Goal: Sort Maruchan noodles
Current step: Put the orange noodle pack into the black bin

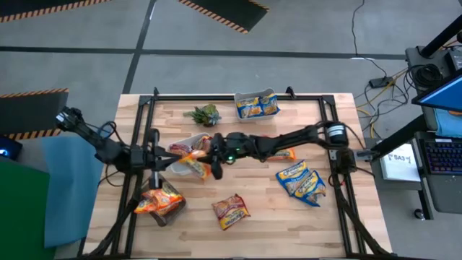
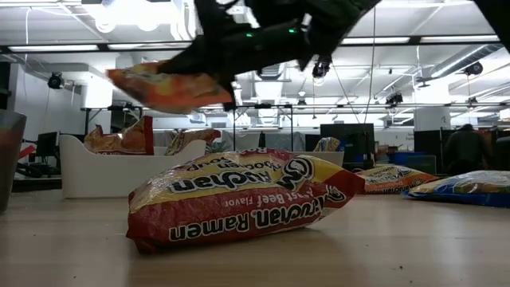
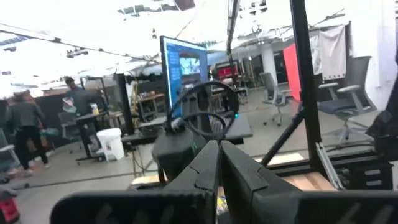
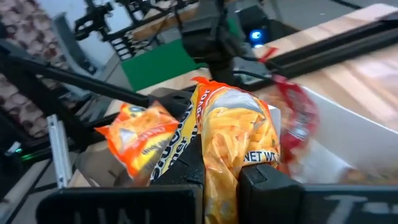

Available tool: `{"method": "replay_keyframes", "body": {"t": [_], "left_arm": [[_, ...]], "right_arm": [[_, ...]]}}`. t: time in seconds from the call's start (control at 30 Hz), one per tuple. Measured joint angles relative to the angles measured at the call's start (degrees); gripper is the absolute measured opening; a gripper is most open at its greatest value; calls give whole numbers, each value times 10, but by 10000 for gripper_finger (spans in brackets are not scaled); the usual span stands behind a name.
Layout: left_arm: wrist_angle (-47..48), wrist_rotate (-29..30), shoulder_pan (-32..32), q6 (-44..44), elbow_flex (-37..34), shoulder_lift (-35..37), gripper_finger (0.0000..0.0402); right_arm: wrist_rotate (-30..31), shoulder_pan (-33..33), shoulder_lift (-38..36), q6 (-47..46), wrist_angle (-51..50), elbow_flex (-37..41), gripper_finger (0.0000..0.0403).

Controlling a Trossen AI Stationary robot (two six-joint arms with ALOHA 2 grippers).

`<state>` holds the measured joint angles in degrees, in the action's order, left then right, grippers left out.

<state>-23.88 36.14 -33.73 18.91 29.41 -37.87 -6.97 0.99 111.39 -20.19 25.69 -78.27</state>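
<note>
My right gripper (image 1: 211,165) reaches in from the table's right to mid-table, shut on an orange Maruchan noodle packet (image 1: 195,165), which shows in the air in the low view (image 2: 163,86), beside the white tub (image 1: 186,146). That tub holds dark red packets. A grey tub (image 1: 160,204) at the near left holds orange packets, and a clear tub (image 1: 258,105) at the far edge holds blue-yellow ones. Loose packets lie flat on the table: dark red (image 1: 231,211), blue-yellow (image 1: 302,180), orange (image 1: 289,154). My left gripper (image 3: 219,168) is shut and empty at the left. My right gripper pinches one end of the orange packet (image 4: 222,177) between its two fingers, the wrapper crumpled there. The fingers come about level from the table's right. The packet sticks out ahead of them toward the left, lifted clear of the table and the tubs.
A small green plant (image 1: 203,113) stands at the far left of the table. A black frame (image 1: 144,108) runs around the table's edges. The dark red packet (image 2: 239,203) lies close to the near edge. People stand in the room beyond.
</note>
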Motion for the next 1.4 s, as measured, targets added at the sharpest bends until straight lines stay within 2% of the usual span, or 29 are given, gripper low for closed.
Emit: {"method": "replay_keyframes", "body": {"t": [0.1,0.6,1.0,1.4], "left_arm": [[2,0,0,12,-2,10,0],[13,22,0,16,-6,20,0],[12,23,0,16,-6,22,0],[13,23,0,16,-7,19,0]], "right_arm": [[-25,-2,34,3,-3,-47,20],[-41,-31,168,59,-3,-214,19],[-51,-72,215,127,-3,-277,19],[-53,-88,317,148,-65,-447,19]]}}
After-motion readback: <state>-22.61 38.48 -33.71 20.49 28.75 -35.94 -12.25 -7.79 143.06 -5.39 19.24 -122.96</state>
